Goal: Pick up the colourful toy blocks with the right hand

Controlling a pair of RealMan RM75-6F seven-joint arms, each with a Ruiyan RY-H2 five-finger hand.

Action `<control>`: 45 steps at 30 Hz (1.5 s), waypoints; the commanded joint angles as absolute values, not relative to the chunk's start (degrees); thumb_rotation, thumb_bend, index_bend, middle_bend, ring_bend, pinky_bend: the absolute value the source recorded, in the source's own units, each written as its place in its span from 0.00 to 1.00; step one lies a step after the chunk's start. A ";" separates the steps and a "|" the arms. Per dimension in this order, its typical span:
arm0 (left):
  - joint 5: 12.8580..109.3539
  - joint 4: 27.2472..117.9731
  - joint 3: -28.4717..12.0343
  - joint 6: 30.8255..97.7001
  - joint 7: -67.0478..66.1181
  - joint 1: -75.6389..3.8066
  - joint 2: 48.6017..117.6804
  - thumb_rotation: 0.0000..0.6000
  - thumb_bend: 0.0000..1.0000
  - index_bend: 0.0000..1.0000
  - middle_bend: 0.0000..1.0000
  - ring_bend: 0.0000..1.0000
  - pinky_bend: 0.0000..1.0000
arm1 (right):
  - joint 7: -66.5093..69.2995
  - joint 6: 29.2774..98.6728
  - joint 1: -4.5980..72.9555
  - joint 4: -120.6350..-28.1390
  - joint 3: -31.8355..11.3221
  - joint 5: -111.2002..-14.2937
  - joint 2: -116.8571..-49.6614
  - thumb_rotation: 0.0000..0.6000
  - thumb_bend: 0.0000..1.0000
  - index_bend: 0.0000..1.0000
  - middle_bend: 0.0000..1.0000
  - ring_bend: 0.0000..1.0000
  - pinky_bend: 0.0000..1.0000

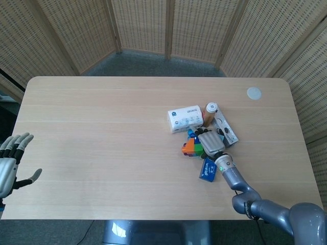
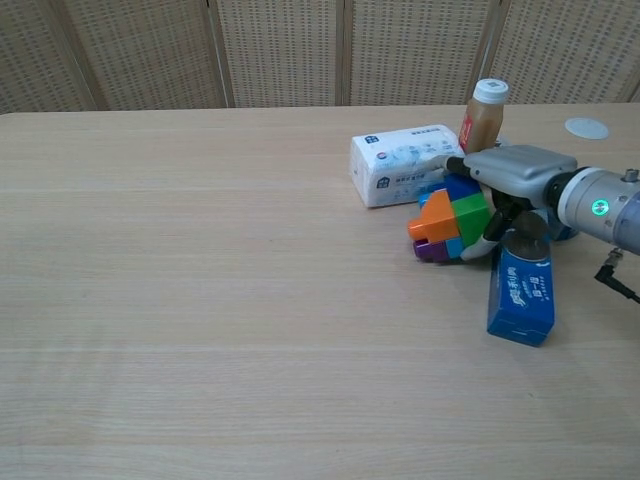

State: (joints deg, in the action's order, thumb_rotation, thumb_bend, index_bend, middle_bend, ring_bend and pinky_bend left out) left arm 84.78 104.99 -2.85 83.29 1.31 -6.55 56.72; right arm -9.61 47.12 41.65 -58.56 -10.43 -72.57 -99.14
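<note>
i see my right hand (image 2: 505, 185) grasping the colourful toy blocks (image 2: 450, 222) on the counter (image 2: 200, 280). a blue box (image 2: 522, 293) lies just beside. my left hand (image 1: 10, 163) hangs released, fingers spread.

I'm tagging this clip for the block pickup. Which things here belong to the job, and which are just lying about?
Part of the job:
- colourful toy blocks
- right hand, closed around the blocks

Just lying about:
- white tissue pack
- brown bottle with white cap
- blue packet
- black and white box
- white disc
- left hand, idle at the table's edge
</note>
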 commanded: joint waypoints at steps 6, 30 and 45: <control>84.54 104.68 -2.96 83.11 1.45 -6.66 56.89 1.00 0.32 0.08 0.02 0.00 0.00 | -7.69 50.72 40.55 -59.79 -10.01 -74.26 -97.79 1.00 0.00 0.10 0.52 0.59 0.65; 85.10 104.66 -2.42 84.16 2.09 -5.77 57.17 1.00 0.32 0.08 0.02 0.00 0.00 | -7.30 66.13 36.39 -88.79 -17.81 -76.44 -77.25 1.00 0.00 0.11 0.55 0.60 0.65; 85.80 105.42 -1.19 87.88 2.41 -2.58 56.18 1.00 0.32 0.08 0.02 0.00 0.00 | -2.11 70.57 36.04 -91.42 -20.94 -76.94 -73.86 1.00 0.00 0.10 0.54 0.60 0.64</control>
